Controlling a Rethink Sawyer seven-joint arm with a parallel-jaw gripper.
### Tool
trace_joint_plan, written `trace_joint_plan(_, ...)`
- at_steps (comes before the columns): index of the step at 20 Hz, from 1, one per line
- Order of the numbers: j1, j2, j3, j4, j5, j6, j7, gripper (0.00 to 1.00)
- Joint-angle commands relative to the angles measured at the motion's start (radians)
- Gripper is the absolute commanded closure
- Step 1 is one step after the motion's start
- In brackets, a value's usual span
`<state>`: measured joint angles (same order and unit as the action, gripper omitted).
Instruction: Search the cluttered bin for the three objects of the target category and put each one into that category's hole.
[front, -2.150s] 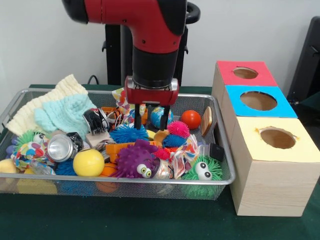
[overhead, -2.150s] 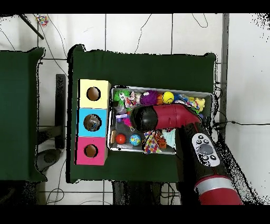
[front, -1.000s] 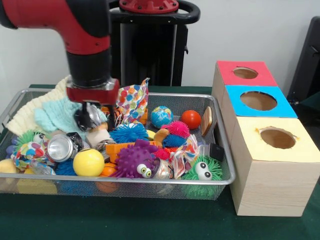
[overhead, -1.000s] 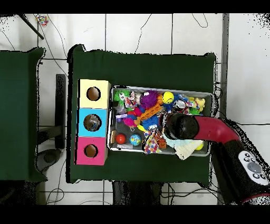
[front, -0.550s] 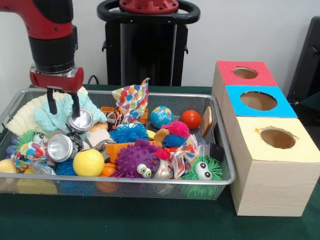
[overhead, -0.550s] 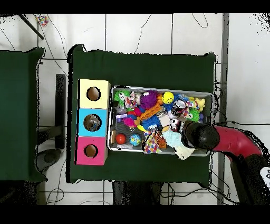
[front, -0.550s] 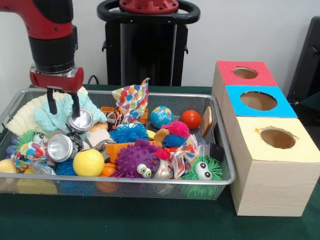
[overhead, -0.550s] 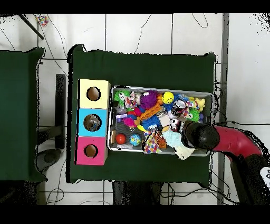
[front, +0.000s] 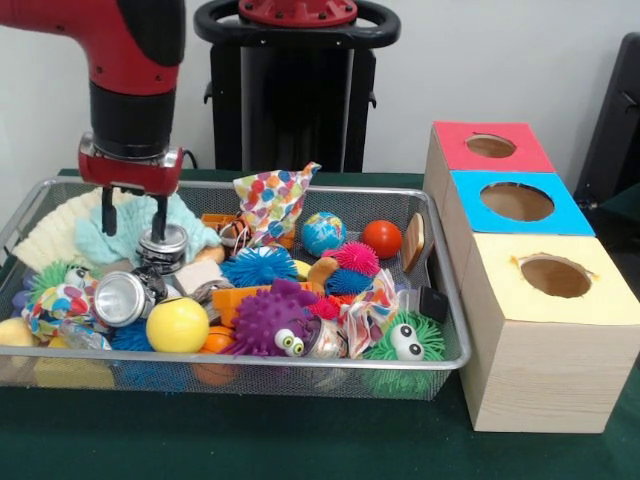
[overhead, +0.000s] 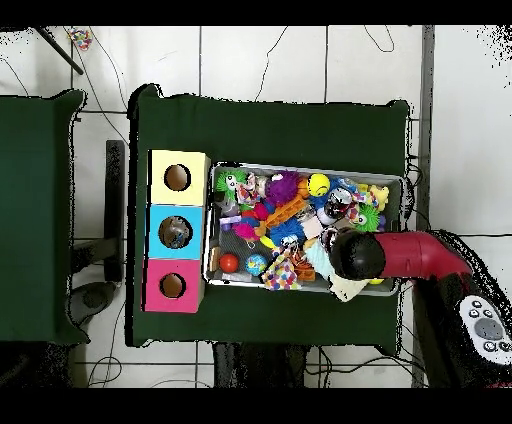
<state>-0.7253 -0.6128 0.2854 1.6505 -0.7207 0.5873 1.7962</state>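
The cluttered bin (front: 250, 355) is a silver wire-mesh tray full of toys, cloths and cans; in the overhead view (overhead: 305, 167) it lies right of the boxes. My gripper (front: 132, 230) is open over the bin's left back part, above a mint knitted cloth (front: 195, 232). Its finger on the right in the front view comes down at the top of an upright crushed can (front: 162, 248). Three wooden boxes with holes stand right of the bin: red top (front: 490, 146), blue top (front: 517, 202), yellow top (front: 555, 275). In the overhead view the arm's head (overhead: 357, 255) hides the gripper.
In the bin lie a silver can on its side (front: 122, 297), a yellow ball (front: 177, 325), a purple spiky toy (front: 270, 320), a green spiky toy (front: 405, 340), a globe ball (front: 322, 233), a red ball (front: 381, 238) and a dotted cloth (front: 272, 203).
The arm has moved from the bin's middle to its left side in the front view. The dotted cloth, hidden behind the gripper before, now shows at the back.
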Motion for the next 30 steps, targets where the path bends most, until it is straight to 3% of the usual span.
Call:
trace_joint_plan(1,0.093,0.181,-0.029,-0.019,-0.105,-0.191,0.097,0.0)
trace_joint_plan(5,0.116,0.233,-0.047,-0.055,-0.106,-0.196,0.09,0.0)
trace_joint_plan(11,0.14,0.402,-0.071,-0.185,-0.12,-0.281,0.097,0.0)
trace_joint_plan(13,0.134,0.426,-0.062,-0.207,-0.119,-0.297,0.068,0.0)
trace_joint_plan(17,0.136,0.437,-0.055,-0.209,-0.11,-0.295,0.052,0.0)
trace_joint_plan(21,0.179,0.42,-0.085,-0.18,-0.083,-0.291,0.119,0.0)
trace_joint_plan(25,0.233,0.426,-0.124,-0.158,-0.026,-0.322,0.206,0.0)
trace_joint_plan(30,0.288,0.425,-0.154,-0.117,0.079,-0.363,0.241,0.0)
